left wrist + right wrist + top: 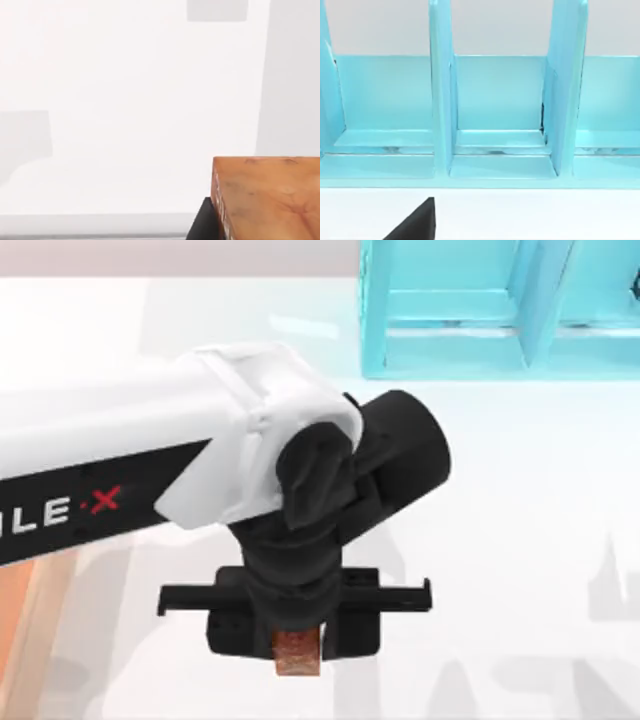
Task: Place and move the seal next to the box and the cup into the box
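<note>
Reddish-brown and glossy, the seal point(296, 653) sits pinched between the fingers of the left gripper point(296, 640), poking out just below the black jaw bar, and the left wrist view has its speckled face point(267, 197) close under the lens with bare white table point(125, 125) beyond. An orange strip at the top view's far left, past the arm, may be the box point(15, 625), so a good placement would likely mean carrying the seal toward it, lowering it flat until it rests just beside the rim, then opening. Off toward the turquoise shelf point(495, 110), the right arm looks idle, and I cannot tell its finger state.
</note>
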